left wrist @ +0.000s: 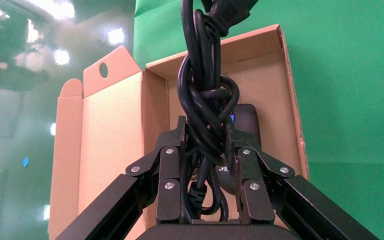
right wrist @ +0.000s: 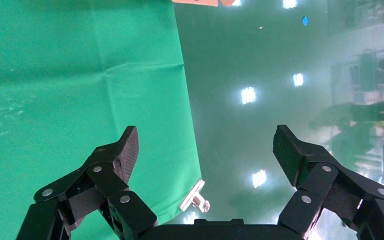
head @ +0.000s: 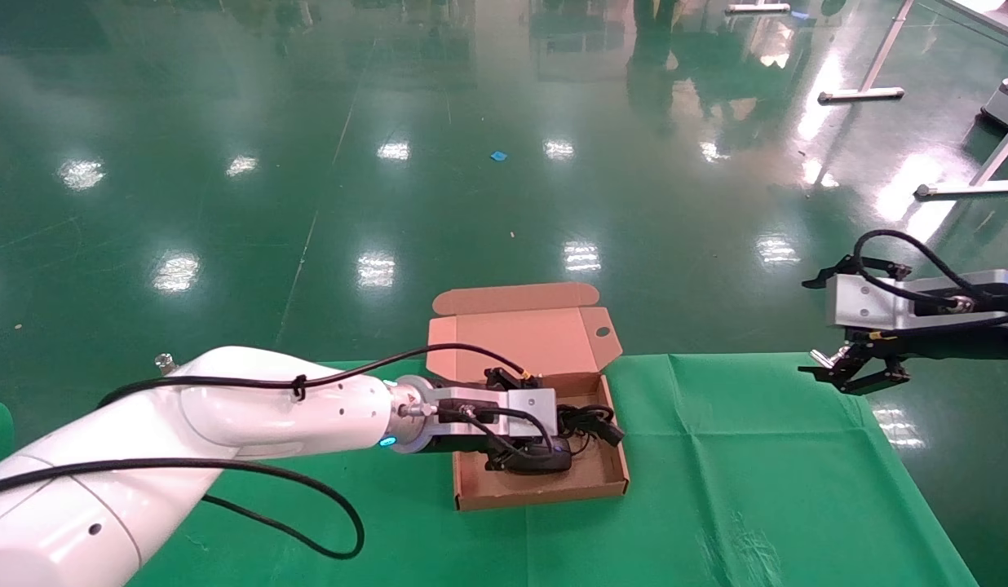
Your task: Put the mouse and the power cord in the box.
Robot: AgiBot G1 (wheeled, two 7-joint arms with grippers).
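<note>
Brown cardboard box [head: 581, 485] lies open on the green tabletop [head: 757, 489], holding the mouse [head: 545, 456], while the left pincer [left wrist: 206, 145] pinches the knotted power cord [left wrist: 205, 100] above it and the right pincer [right wrist: 205, 150], spread, hangs past the tabletop's far-right edge

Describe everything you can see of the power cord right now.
The cord is a thick black rubbery cable, coiled and knotted into a bundle, with a chunky plug end showing beyond the knot. The left gripper is shut on it, fingers pressing both sides of the bundle. In the head view it sits in the open box, over the far right part of the tray, with the mouse close beside it.
</note>
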